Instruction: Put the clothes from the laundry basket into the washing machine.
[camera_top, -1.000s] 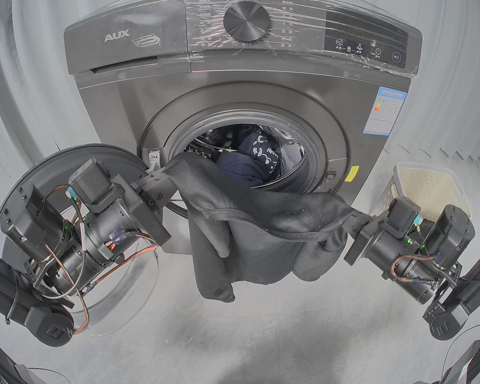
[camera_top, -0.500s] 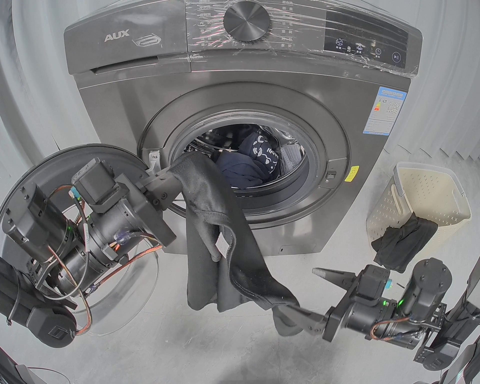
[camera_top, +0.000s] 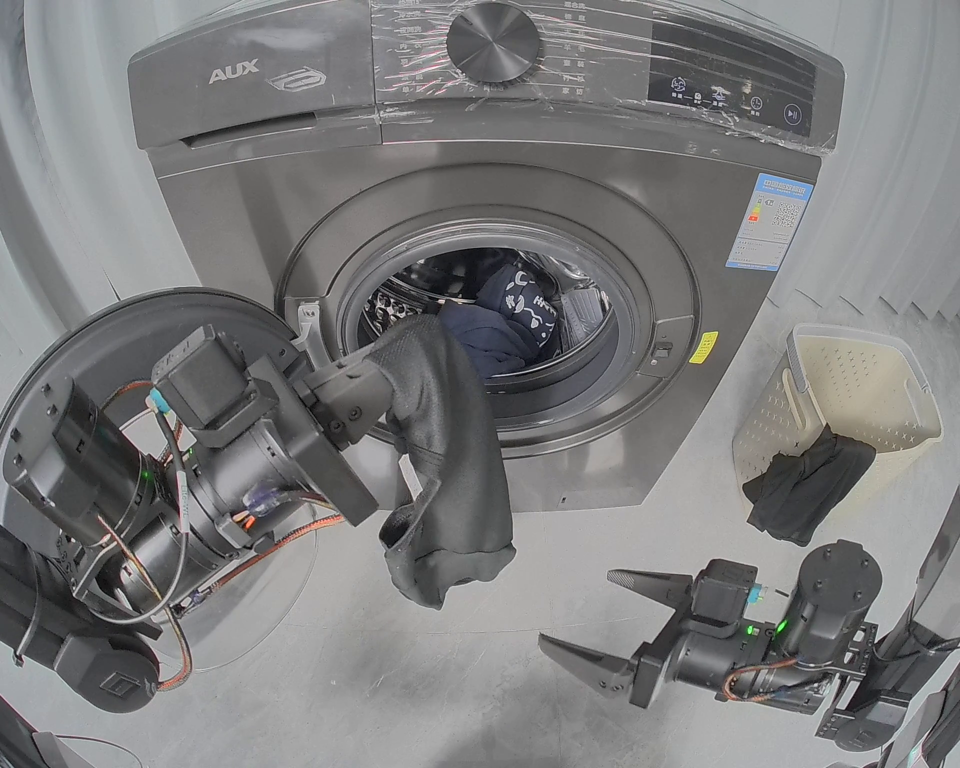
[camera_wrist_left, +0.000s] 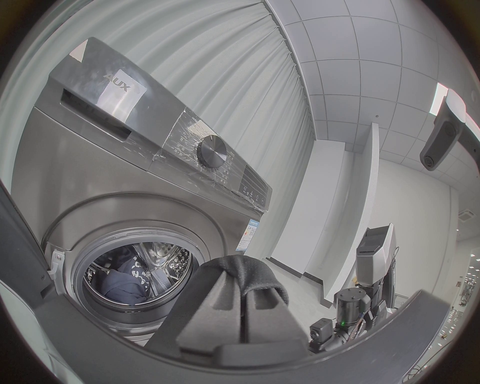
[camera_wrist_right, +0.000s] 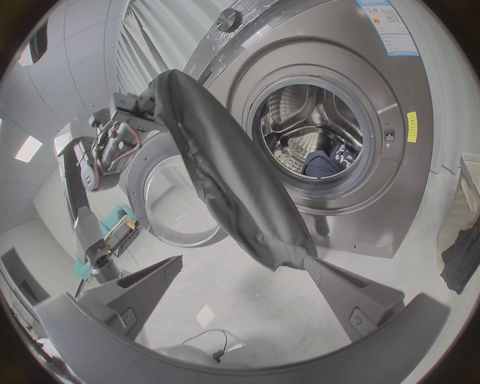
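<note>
Released by right gripper (camera_top: 576, 608), now low w/ jaws wide apart: black garment (camera_top: 450, 450), hanging just outside port of washing machine (camera_top: 600, 200), clamped at top in left gripper (camera_top: 370, 388). Mid-loading, prob; next calls for pushing fwd & lifting dangling tail over port lip. Can't see left fingertips under cloth, nor deep into laundry basket (camera_top: 860, 390) past dark piece (camera_top: 800, 485) on rim.

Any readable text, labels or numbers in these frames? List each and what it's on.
Brand wordmark, drawer front of the washing machine: a brand name, left unquoted.
Print around the dial and on the control panel: too small to read.
Blue label, machine front: too small to read.
Yellow sticker beside the door opening: too small to read.
White print on the navy garment in the drum: folded, unreadable.
</note>
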